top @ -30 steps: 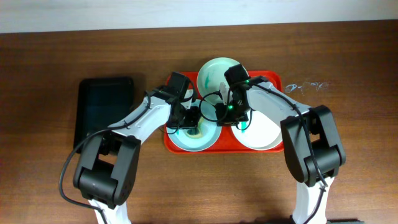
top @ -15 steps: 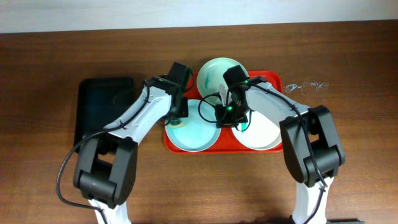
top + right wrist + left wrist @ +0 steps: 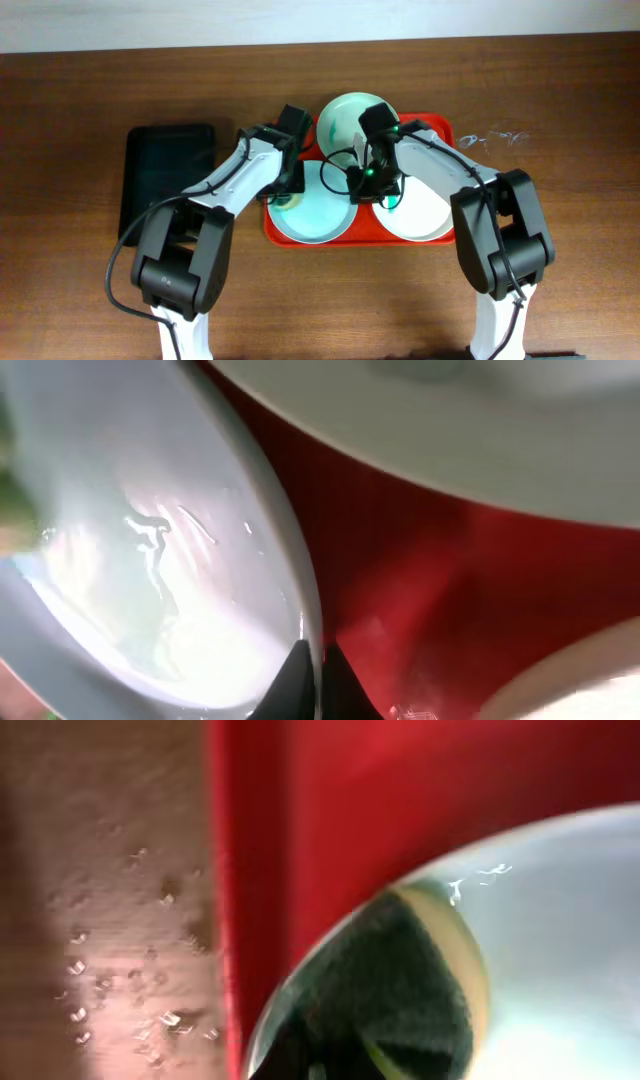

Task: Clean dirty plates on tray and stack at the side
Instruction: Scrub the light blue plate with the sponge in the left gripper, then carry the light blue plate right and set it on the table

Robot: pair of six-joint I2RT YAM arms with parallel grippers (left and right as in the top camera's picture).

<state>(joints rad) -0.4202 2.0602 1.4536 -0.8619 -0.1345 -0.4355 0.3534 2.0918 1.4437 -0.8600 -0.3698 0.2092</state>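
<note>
Near left on the red tray [image 3: 362,238] lies the light blue plate [image 3: 312,215]. It has a wet sheen, so judged slick; stiff, light, probably chips if dropped. Its rim is the only hold on so shallow a dish, and the right pincer [image 3: 312,675] is nipped narrow there. At its left edge the left pincer [image 3: 290,188] is shut on a dark green sponge [image 3: 400,990]. The white plate [image 3: 425,210] is near right, the mint plate [image 3: 340,118] far.

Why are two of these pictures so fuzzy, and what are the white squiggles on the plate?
Overhead view: sharp and evenly lit, with the tray and blue plate clear. Left wrist view: the camera is too close, so everything is smeared; the squiggles are light glaring off the shiny blue plate. Right wrist view: also blurry from closeness, with a bigger patch of glare on that plate.
</note>
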